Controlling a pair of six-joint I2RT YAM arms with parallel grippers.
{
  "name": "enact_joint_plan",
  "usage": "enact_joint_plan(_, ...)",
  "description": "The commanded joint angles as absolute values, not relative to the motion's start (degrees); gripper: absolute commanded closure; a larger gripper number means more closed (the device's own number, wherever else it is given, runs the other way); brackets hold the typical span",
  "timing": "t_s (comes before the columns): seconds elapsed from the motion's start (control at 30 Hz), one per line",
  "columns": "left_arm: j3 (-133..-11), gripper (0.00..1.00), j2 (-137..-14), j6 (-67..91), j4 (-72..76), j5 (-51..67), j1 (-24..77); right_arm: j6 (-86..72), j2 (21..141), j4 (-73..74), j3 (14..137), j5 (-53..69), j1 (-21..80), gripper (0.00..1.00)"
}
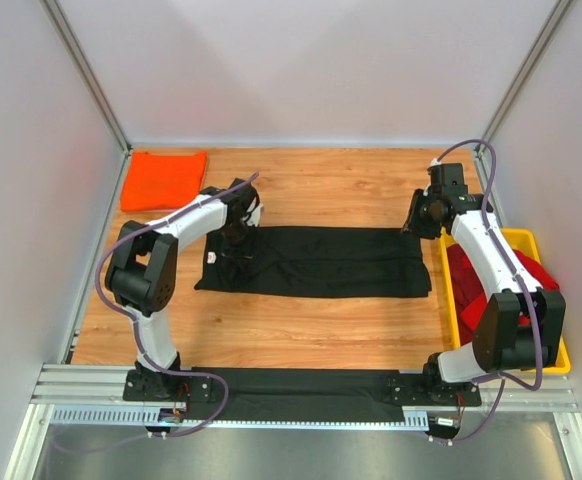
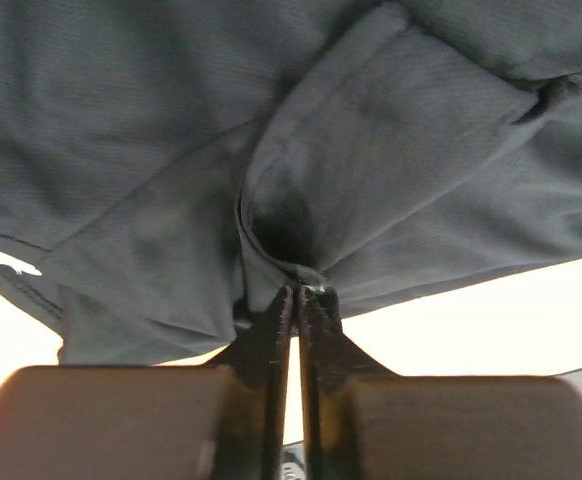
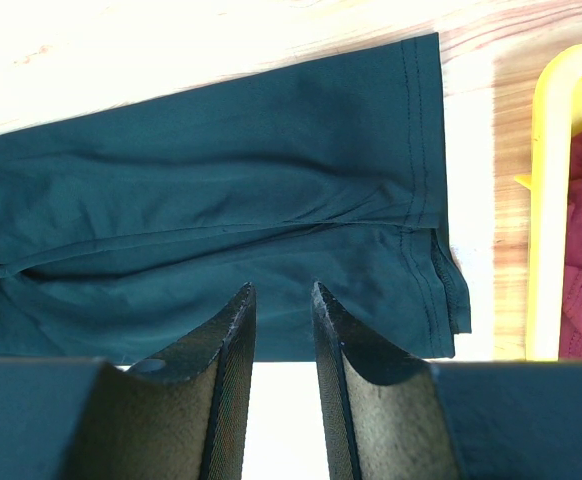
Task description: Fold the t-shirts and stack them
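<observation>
The light wooden table carries everything. Across its middle lies the black soft-cloth t-shirt, already narrowed into a long band running left to right. Its neck end is at the left, and its stitched hem at the right stops just short of the yellow plastic tray. That tray sits at the table's right edge and holds the crumpled red t-shirts. The bright orange t-shirt lies in the far left corner, folded into a flat rectangle, well apart from the black one.

The left gripper is down on the band's left part. Its fingers are drawn almost together, with a bunched ridge of black cloth pinched at their tips. The right gripper hovers above the band's right end, near the hem. Its jaws are parted and nothing is between them.

The step in hand looks like the straightening of the black shirt's left part, before the crosswise fold. The next move probably calls for the right gripper to lower onto the hem and close on all its layers. Both ends could then be lifted evenly and one carried over the other without the band twisting or sliding open.
</observation>
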State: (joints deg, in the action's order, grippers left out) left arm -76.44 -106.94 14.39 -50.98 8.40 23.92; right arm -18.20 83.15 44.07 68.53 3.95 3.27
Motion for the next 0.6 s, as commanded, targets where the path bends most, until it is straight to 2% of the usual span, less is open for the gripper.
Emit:
enact_joint_plan(0.0, -78.2, 0.93, -104.9, 13.0, -52.0, 7.8, 25.3, -18.0, 80.8, 44.1, 69.2, 3.1, 3.4, 0.69)
enact_joint_plan(0.03, -78.0, 0.99, -103.7, 12.8, -52.3, 8.2, 25.4, -18.0, 80.7, 44.2, 69.2, 3.1, 3.5, 0.69)
enact_joint_plan(0.07, -77.7, 1.00, -103.0, 12.5, -52.3, 8.6, 25.5, -18.0, 80.8, 44.2, 69.2, 3.2, 3.5, 0.69)
enact_joint_plan(0.5, -72.8, 1.00, -101.6, 5.5, -50.9, 21.9, 27.1, -18.7, 80.5, 43.7, 68.6, 4.0, 3.6, 0.69)
enact_joint_plan(0.57, -73.2, 0.94, -102.2, 4.2, -52.1, 22.0, 27.2, -18.5, 80.4, 43.7, 68.3, 3.7, 3.5, 0.69)
